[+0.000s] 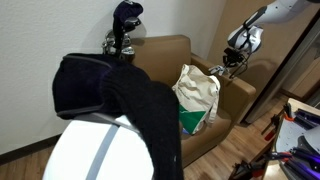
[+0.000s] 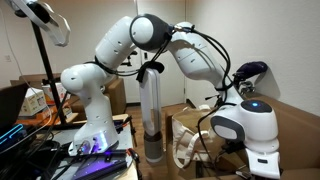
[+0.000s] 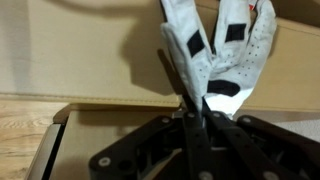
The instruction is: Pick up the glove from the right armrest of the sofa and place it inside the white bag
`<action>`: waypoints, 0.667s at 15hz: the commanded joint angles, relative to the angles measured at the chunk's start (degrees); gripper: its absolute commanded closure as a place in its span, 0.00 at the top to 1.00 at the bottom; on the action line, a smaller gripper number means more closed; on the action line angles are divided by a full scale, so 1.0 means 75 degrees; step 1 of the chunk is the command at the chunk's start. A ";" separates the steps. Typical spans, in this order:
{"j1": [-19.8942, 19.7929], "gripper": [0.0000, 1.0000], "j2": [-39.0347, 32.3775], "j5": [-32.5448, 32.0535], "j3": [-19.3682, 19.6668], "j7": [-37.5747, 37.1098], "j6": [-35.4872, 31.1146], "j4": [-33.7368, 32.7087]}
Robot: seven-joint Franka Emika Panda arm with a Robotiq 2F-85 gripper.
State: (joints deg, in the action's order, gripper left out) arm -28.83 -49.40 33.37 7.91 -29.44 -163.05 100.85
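A white glove with black patches [image 3: 222, 50] hangs from my gripper [image 3: 203, 103] in the wrist view; the fingers are shut on its edge. In an exterior view my gripper [image 1: 234, 58] holds the glove [image 1: 219, 68] just above the sofa's armrest [image 1: 238, 82]. The white bag [image 1: 197, 95] with green print stands open on the sofa seat, beside that armrest. In the other exterior view the arm [image 2: 190, 50] reaches toward the sofa, and the glove is hidden there.
The brown sofa [image 1: 165, 55] stands against a white wall. A dark cloth over a white fan [image 1: 110, 95] fills the foreground. A dark object [image 1: 122, 30] sits beside the sofa. A white cylinder [image 2: 151, 110] stands near the robot base.
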 commanded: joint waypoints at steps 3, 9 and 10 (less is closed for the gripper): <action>0.0907 0.08 0.1175 -0.0288 0.0424 0.0600 -0.0309 0.1155; 0.2018 0.07 0.3277 -0.0990 0.0402 0.1104 -0.1152 0.3142; 0.2200 0.08 0.3677 -0.1160 0.0474 0.1135 -0.1246 0.3466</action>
State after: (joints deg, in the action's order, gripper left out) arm -15.23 -31.96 27.34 10.82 -23.71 -169.29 117.07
